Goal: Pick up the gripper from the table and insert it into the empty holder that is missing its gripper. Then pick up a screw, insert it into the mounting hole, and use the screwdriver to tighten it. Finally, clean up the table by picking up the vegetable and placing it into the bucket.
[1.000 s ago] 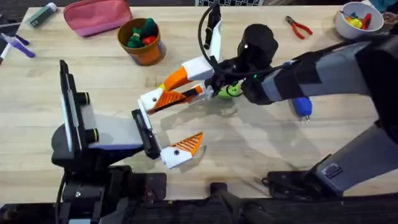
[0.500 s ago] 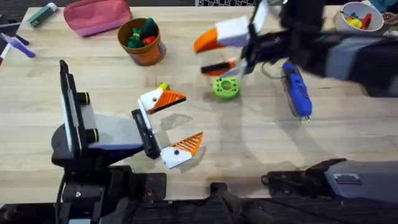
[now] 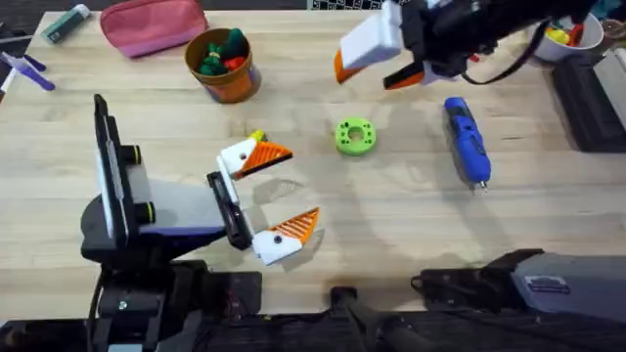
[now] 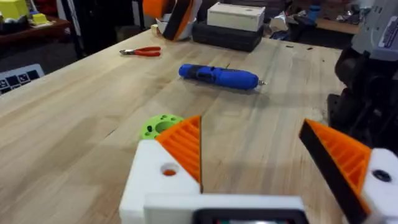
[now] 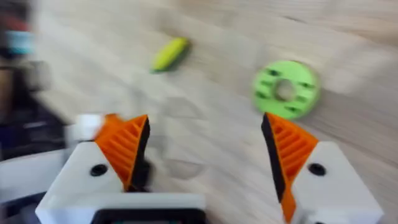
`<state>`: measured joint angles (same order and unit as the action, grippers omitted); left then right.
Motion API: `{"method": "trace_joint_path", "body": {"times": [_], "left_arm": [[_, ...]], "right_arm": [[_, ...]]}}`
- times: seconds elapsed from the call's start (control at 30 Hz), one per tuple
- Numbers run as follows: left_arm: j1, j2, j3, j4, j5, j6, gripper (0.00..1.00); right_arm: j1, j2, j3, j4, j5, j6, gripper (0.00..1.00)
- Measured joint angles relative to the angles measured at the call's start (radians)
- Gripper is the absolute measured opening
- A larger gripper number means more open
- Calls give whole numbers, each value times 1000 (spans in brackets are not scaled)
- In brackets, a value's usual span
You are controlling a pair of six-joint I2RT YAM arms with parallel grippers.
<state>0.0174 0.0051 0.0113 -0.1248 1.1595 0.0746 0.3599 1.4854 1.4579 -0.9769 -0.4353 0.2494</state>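
Bucket (image 3: 224, 66) near bench (image 3: 391, 225) far edge, left of ctr, w/ green + red toys inside. White bowl (image 3: 562, 32) at far right corner holds yellow/red bits. Vegetable (image 3: 256, 137) mid-bench, on table, lower than left pincer (image 3: 276, 194) fingertip; that pincer wide open, empty. Right pincer (image 3: 377, 61) raised near far edge, open, empty. 1 screwdriver (image 3: 468, 140) right of ctr, 1 green ring (image 3: 355, 137) beside it.

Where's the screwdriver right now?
The screwdriver lies free on the table, right of centre in the overhead view, beside the green ring, with the right hand raised nearby.
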Motion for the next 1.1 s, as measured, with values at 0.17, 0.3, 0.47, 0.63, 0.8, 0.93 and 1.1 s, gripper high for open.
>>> {"method": "trace_joint_path", "body": {"times": [0.17, 0.3, 0.47, 0.63, 0.8, 0.93, 1.1], "left_arm": [[0, 0, 0, 0, 0, 0, 985], [0, 0, 0, 0, 0, 0, 985], [0, 0, 0, 0, 0, 0, 985], [0, 0, 0, 0, 0, 0, 985], [0, 0, 0, 0, 0, 0, 985], [0, 0, 0, 0, 0, 0, 985], [0, 0, 0, 0, 0, 0, 985]], "right_arm": [[80, 118, 60, -111, 261, -34, 994], [126, 249, 71, -146, 396, -43, 991], [167, 323, 71, -149, 484, -49, 991], [174, 320, 104, -191, 513, -78, 990], [201, 317, 152, -196, 525, -190, 991], [233, 315, 155, -181, 516, -267, 974], [223, 335, 165, -174, 471, -329, 866]]}}
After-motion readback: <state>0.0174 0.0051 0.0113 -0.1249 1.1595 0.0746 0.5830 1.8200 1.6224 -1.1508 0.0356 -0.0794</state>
